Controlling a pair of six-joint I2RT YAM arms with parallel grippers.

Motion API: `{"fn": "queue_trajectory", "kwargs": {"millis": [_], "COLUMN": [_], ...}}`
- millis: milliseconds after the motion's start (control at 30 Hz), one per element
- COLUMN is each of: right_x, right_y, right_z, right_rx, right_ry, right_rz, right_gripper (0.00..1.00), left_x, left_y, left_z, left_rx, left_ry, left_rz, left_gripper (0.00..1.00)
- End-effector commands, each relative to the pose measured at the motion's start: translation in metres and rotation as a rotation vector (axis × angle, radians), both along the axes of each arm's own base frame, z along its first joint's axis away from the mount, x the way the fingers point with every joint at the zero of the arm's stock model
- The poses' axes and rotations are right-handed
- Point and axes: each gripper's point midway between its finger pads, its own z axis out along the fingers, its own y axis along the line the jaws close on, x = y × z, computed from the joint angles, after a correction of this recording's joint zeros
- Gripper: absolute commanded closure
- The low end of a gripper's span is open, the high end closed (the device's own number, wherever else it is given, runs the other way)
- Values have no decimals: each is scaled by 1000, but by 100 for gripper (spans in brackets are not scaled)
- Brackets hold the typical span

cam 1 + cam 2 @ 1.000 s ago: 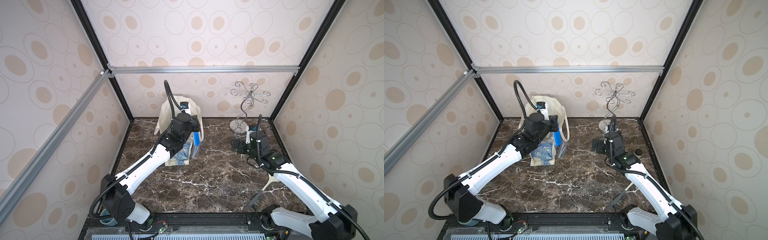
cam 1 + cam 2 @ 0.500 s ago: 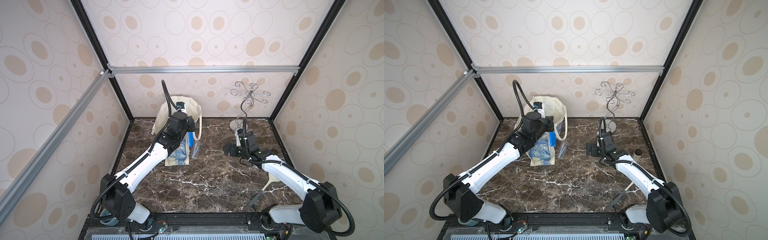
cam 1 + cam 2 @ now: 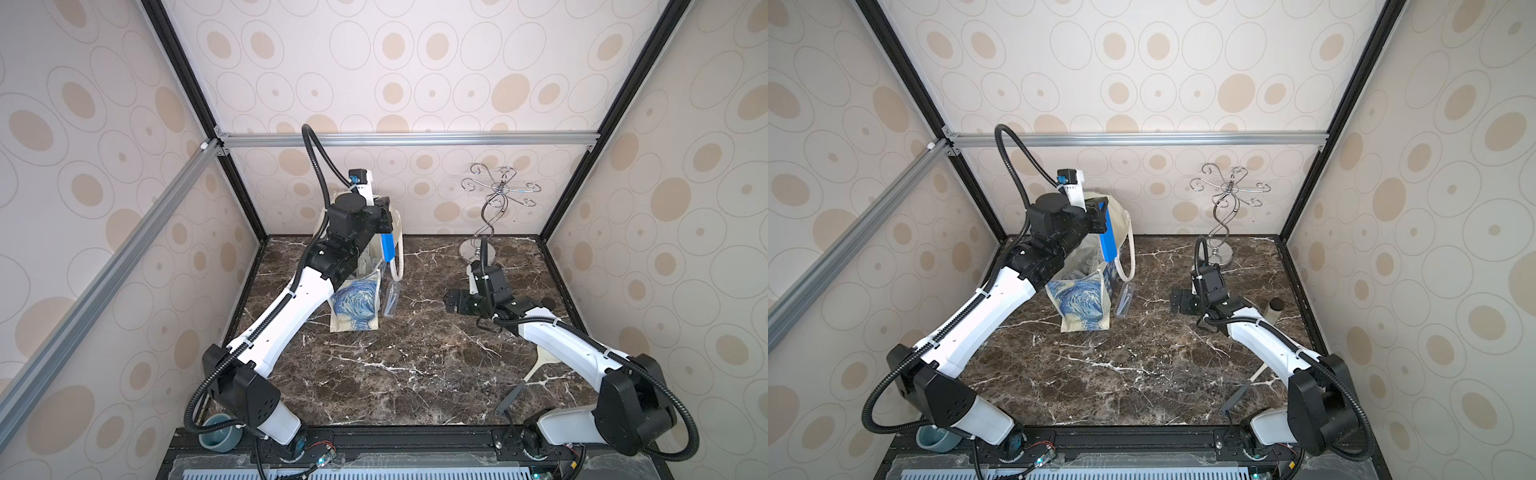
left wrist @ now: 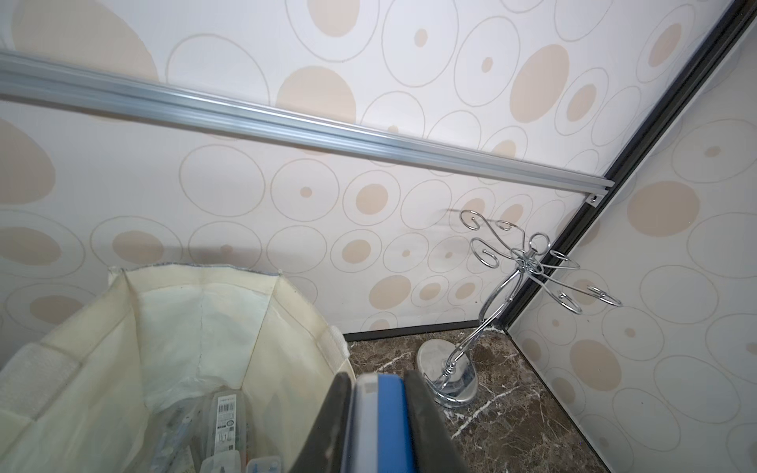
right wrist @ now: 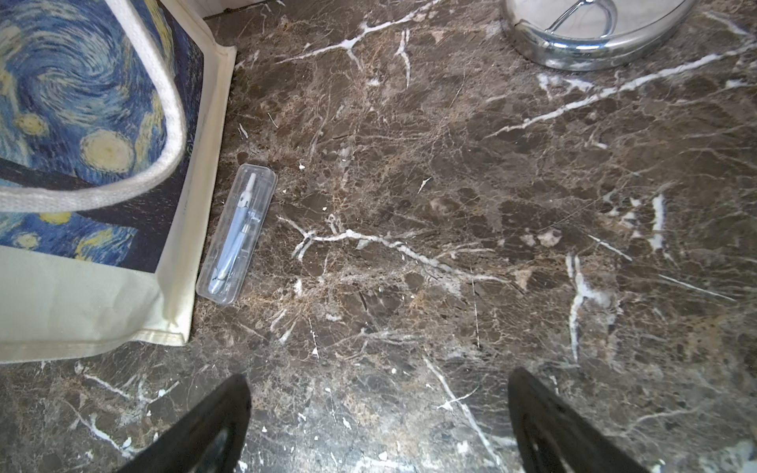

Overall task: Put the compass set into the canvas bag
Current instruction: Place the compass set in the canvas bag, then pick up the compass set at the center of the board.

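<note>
Two arms work over a marble tabletop (image 3: 415, 365). Left gripper (image 4: 381, 413): jaws clamped on a blue flat case (image 3: 387, 247), held upright at the open mouth of the canvas bag (image 3: 357, 303). The bag stands upright, its starry-night print visible in both top views, with packaged items inside. Compass set (image 5: 236, 233): a blue-grey compass in a clear case, lying flat on the marble just beside the bag, outside it. Right gripper (image 5: 379, 381): jaws wide apart and empty, low above the marble, pointed toward the compass set but apart from it. Chrome wire stand (image 3: 494, 208): at the rear.
</note>
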Motion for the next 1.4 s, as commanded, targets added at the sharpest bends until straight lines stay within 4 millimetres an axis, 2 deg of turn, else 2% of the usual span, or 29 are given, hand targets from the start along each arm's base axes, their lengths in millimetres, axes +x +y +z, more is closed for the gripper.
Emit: {"fn": "queue_trajectory", "kwargs": {"millis": [0, 167, 333, 467, 667, 767, 867, 1000, 1167, 1267, 1367], "right_x": [-2, -3, -2, -1, 0, 2, 8, 20, 35, 42, 48], "right_y": [0, 2, 14, 33, 70, 89, 106, 121, 131, 136, 141], "right_z": [-8, -13, -26, -35, -50, -58, -65, -70, -78, -85, -92], "right_rx": [-1, 3, 25, 9, 17, 47, 70, 83, 45, 1, -49], "right_ry": [21, 37, 78, 101, 143, 162, 174, 175, 168, 170, 169], "right_rz": [2, 12, 40, 80, 150, 171, 185, 182, 179, 182, 184], "right_gripper": [0, 0, 0, 0, 0, 0, 0, 0, 1, 3, 5], "left_x": [16, 41, 54, 51, 34, 25, 20, 17, 9, -6, -27], "left_y": [21, 47, 60, 61, 68, 73, 73, 70, 60, 52, 44], "left_z": [15, -7, -53, -99, -156, -175, -185, -178, -144, -119, -94], "left_rx": [55, 131, 193, 207, 200, 184, 178, 169, 114, 59, -8], "left_ry": [-27, 19, 111, 178, 257, 288, 304, 300, 242, 182, 109], "left_rz": [60, 158, 214, 209, 217, 223, 215, 195, 125, 51, -36], "left_gripper": [78, 78, 79, 79, 80, 79, 70, 56, 17, 1, 0]}}
